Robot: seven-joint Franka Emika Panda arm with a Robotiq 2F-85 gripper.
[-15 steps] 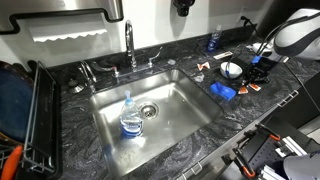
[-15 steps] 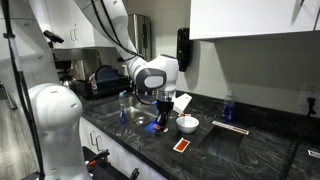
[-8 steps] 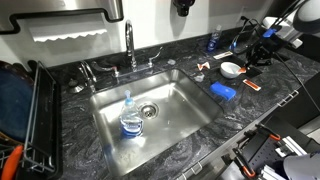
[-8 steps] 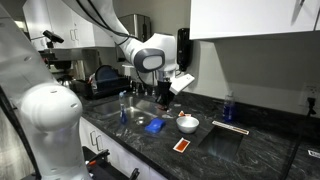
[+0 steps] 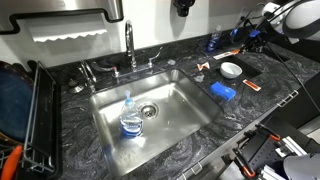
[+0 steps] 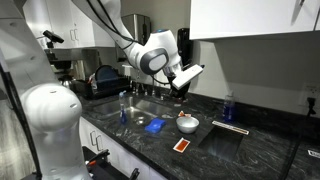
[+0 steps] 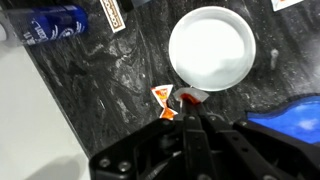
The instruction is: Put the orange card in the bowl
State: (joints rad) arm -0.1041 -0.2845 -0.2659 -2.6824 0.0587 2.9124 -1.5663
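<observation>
Orange on the dark stone desk (image 6: 260,155), the orange card (image 6: 181,145) lies flat near the bowl (image 6: 187,123), outside it and apart from the blue block (image 6: 155,125). The gripper (image 6: 180,93) hangs well above them. In the wrist view its fingers (image 7: 190,125) look clenched together, with the bowl's rim just beyond their tips.

Room light was even and fairly bright. In the wrist view the bowl (image 7: 211,48) just ahead of the jaws glared blank white, while the gripper (image 7: 190,113) was dark and blurred. Both exterior views were coarse and soft.
</observation>
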